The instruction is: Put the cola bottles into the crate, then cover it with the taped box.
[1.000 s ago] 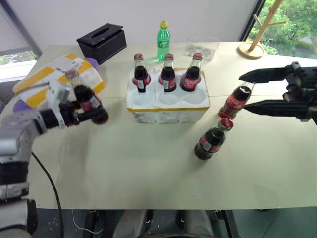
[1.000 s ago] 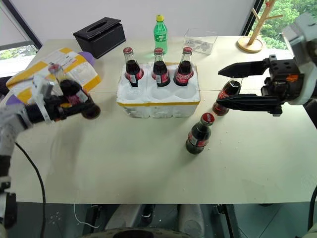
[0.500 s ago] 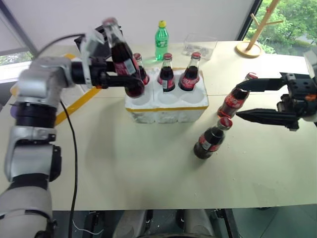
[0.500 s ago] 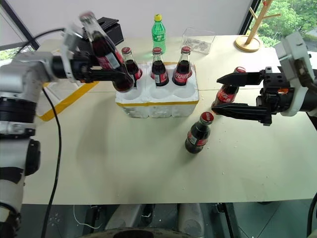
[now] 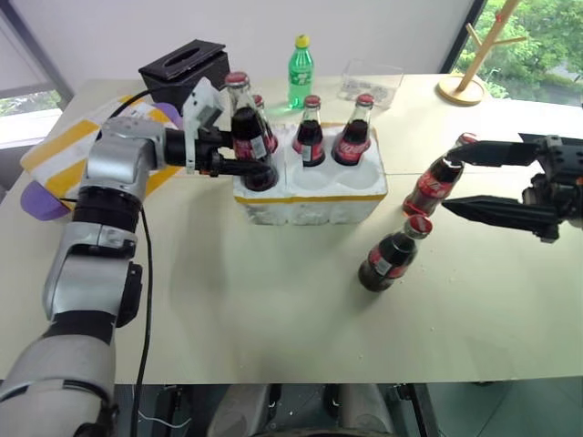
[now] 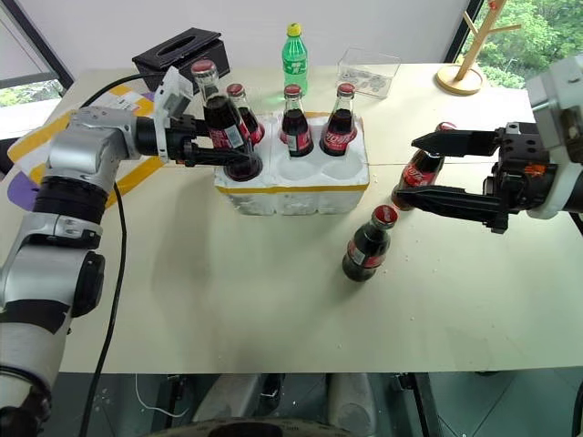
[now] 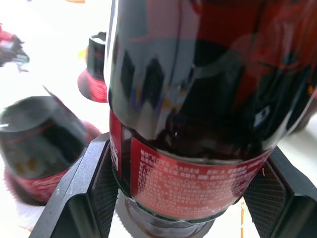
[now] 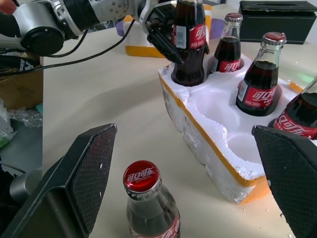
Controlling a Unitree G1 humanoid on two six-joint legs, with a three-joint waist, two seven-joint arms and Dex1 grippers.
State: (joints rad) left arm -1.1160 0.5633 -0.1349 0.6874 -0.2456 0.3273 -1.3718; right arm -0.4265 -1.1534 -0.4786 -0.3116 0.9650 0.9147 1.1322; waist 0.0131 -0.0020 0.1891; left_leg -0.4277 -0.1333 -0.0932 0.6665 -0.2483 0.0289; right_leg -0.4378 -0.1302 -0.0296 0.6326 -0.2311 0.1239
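Observation:
The white foam crate [image 5: 310, 197] stands mid-table with three cola bottles [image 5: 311, 138] upright in its back row. My left gripper [image 5: 258, 167] is shut on a fourth cola bottle [image 5: 244, 127], gripping low on its body. That bottle is upright, with its base in the mouth of the crate's front left well. Two more cola bottles [image 5: 434, 187] [image 5: 390, 256] stand on the table to the right of the crate. My right gripper [image 5: 444, 179] hangs open near them, touching nothing. The taped box [image 5: 60, 155] lies at the far left, partly behind my left arm.
A black tissue box [image 5: 182, 69], a green bottle with a yellow cap [image 5: 300, 75] and a clear plastic tub [image 5: 372, 84] sit behind the crate. A wooden stand [image 5: 465, 87] is at the back right. A purple object [image 5: 36, 197] lies by the taped box.
My left gripper carried its cola bottle up from over the taped box and right to the crate, and stood it upright at the front left well. The right gripper stayed put, open.

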